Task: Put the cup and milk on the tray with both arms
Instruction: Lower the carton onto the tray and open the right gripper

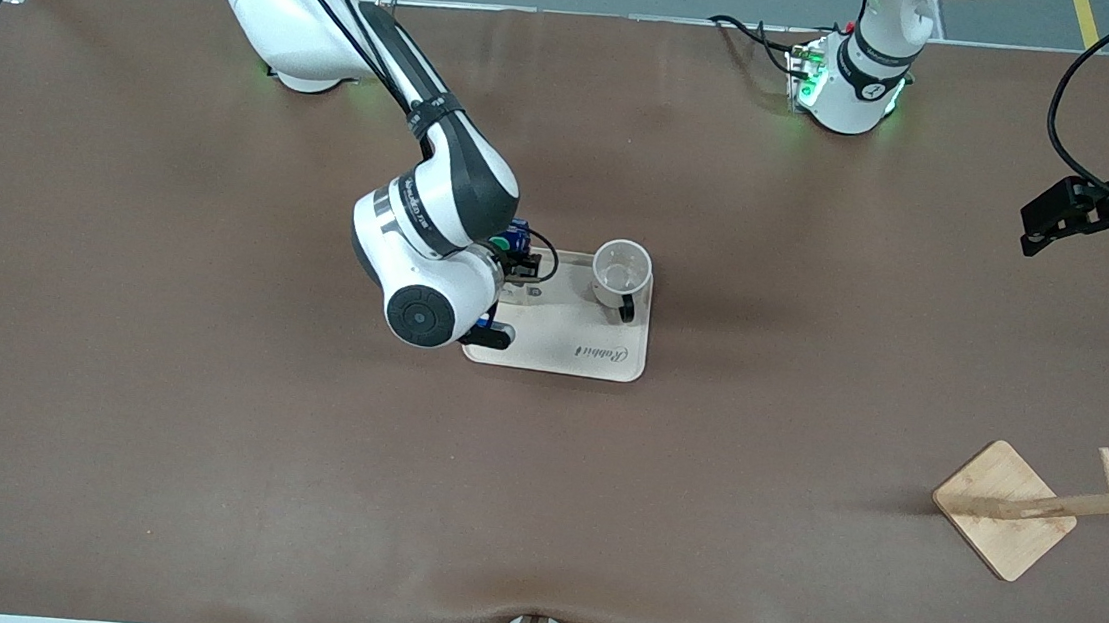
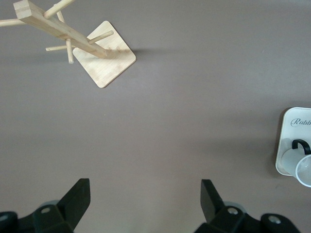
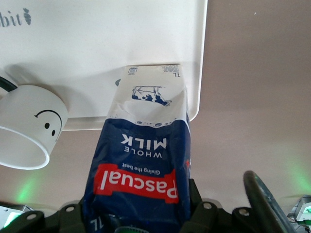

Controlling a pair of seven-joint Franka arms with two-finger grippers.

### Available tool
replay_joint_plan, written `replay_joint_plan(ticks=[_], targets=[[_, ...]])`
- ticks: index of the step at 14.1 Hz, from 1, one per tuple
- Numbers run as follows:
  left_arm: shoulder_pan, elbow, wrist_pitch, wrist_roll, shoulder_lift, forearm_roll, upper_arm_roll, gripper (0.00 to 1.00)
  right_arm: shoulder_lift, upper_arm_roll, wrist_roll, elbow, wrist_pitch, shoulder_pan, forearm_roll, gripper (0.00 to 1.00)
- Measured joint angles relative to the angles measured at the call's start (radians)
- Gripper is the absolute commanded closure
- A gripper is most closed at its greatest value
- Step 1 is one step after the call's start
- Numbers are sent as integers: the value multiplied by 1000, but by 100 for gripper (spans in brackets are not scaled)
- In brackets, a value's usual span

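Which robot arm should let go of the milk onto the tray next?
The right. Its gripper is shut on the dark-blue milk carton, standing it on the cream-beige rectangular tray beside the white smiley mug. The left gripper hangs open over bare table near the bamboo rack.

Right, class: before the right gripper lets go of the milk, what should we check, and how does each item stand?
1. Cup upright on the tray: ok.
2. Milk base down on the tray, near its corner: ok.
3. Right gripper shut on the milk: ok.
4. Milk apart from the cup: ok.
5. Milk standing straight: cannot tell.
6. Left gripper open, waiting over bare table at its own end, away from the tray: ok.
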Motion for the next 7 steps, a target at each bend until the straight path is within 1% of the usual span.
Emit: replay_joint_plan(ticks=[1,2,3,7], targets=[[1,0,0,0,0,0,0,0,0,0,0,0,0,0,0,68],[1,0,0,0,0,0,0,0,0,0,0,0,0,0,0,44],[1,0,0,0,0,0,0,0,0,0,0,0,1,0,0,0],[2,0,1,0,0,0,0,0,4,0,0,0,13,0,0,0]])
